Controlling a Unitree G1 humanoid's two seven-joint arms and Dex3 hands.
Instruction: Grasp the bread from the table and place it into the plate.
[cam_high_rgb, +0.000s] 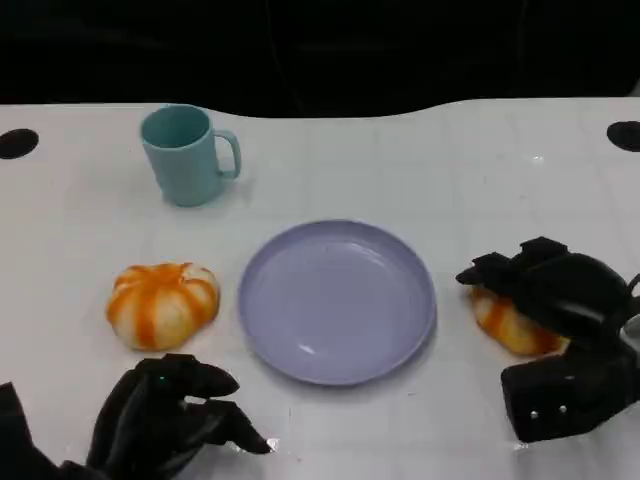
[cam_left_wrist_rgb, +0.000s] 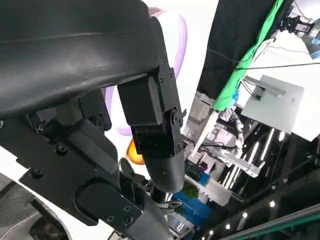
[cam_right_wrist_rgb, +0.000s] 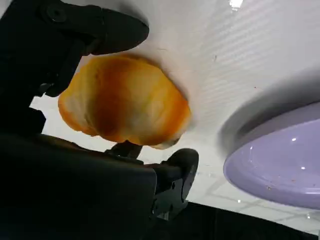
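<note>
White tabletop (cam_high_rgb: 480, 170) carries the lilac plate (cam_high_rgb: 337, 300) at centre, and just beside its right rim the right hand (cam_high_rgb: 560, 330) cups one bread (cam_high_rgb: 510, 325), fingers (cam_right_wrist_rgb: 107, 27) still open around it, while the left hand (cam_high_rgb: 165, 420), fingers loosely curled on nothing, waits near the other bread (cam_high_rgb: 162, 304).

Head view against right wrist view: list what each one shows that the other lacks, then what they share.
Head view alone: the teal mug, a second orange-striped bread roll left of the plate, and the left robot hand near the table's front edge, holding nothing.

Right wrist view alone: the close look, with black fingers on both sides of the bread.

Both: the lavender plate, the bread roll right of it, the right robot hand around that roll, and the white table.
</note>
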